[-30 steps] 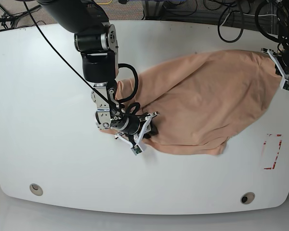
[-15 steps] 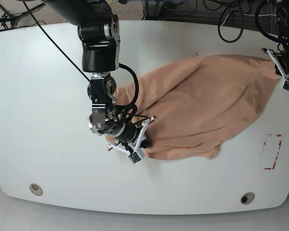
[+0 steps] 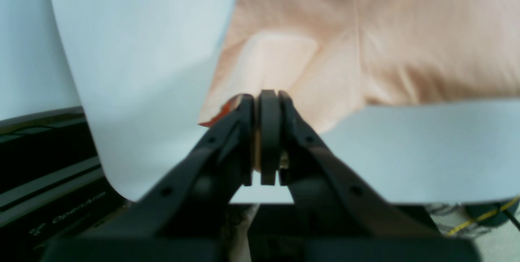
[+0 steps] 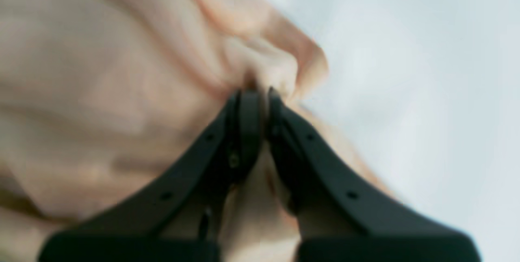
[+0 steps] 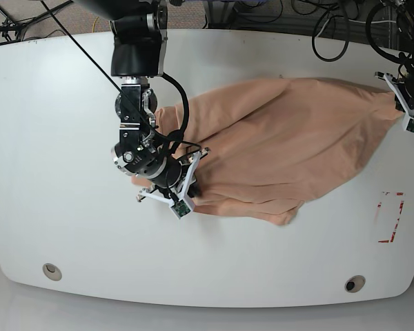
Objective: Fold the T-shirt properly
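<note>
both grippers, left (image 5: 399,103) and right (image 5: 190,181), pinch the t-shirt (image 5: 283,138); uneven pulling could skew it.

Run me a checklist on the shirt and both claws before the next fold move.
1. Left claw shut on the shirt: ok, cloth is pinched between its fingers.
2. Right claw shut on the shirt: ok, cloth bunches up between its fingers.
3. Shirt lying on the table, none over the near edge: ok.
4. Shirt smooth: not ok, creases run across it and the side by the right claw is bunched.
5. Chest print located: cannot tell, no print shows in any view.
</note>
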Available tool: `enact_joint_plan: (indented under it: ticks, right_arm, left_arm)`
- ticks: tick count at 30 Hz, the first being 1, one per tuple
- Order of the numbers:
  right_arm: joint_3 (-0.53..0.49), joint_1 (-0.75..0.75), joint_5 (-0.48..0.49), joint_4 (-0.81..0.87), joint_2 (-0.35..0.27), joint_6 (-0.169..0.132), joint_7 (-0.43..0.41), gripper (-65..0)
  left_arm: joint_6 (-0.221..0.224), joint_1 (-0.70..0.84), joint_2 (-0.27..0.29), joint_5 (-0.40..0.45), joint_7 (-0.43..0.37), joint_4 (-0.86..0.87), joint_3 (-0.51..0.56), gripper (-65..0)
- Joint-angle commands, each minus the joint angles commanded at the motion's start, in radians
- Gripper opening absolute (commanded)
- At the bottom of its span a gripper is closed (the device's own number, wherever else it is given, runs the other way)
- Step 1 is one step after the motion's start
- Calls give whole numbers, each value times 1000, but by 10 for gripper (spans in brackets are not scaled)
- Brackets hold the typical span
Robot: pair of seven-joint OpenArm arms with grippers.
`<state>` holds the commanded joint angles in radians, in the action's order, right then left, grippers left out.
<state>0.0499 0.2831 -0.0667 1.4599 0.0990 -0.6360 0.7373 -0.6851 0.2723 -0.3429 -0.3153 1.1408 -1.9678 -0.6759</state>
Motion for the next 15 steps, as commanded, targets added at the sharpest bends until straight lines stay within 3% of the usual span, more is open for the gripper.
enact_joint_plan:
  ticks: [9, 15]
  right_arm:
    - [-26, -57, 0, 26, -15, 0, 3, -639]
    - [-26, -57, 0, -12, -15, 0, -3, -461]
  left_arm:
    - [0, -20, 0, 0, 0, 0, 2, -650]
    - [0, -23, 0, 0, 0, 0, 2, -650]
